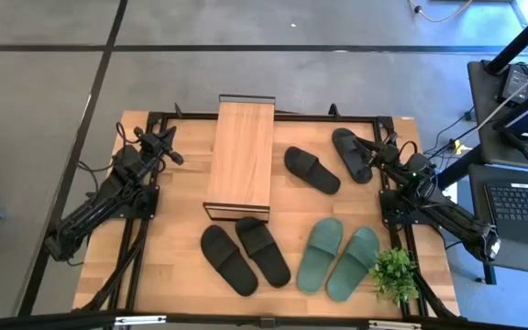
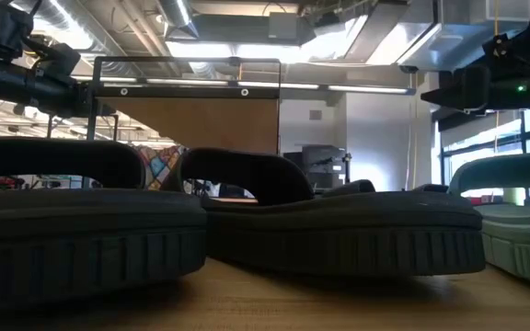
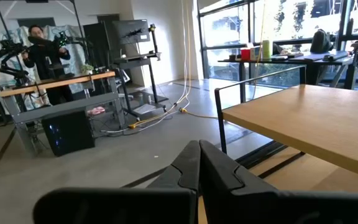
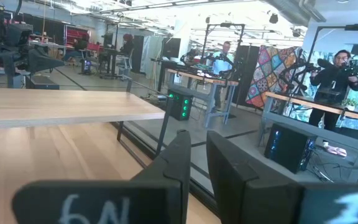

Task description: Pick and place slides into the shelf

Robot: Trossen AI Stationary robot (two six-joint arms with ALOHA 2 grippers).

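Black rubber slides: four lie on the table, one [image 1: 357,154] under the right gripper [image 1: 380,149] at the far right, one [image 1: 312,170] just left of it, and a pair [image 1: 245,255] in front of the shelf [image 1: 240,156]. Two green slides [image 1: 339,258] lie beside the plant [image 1: 393,269]. The shelf top is bare.

The right gripper's fingers [image 4: 185,155] stand nearly together with nothing between them. Open them before descending, then close across the strap, not the sole edge. Lift clear of the neighbouring slide before moving toward the shelf.

The left gripper [image 1: 167,147] waits left of the shelf, fingers [image 3: 199,163] together, empty.
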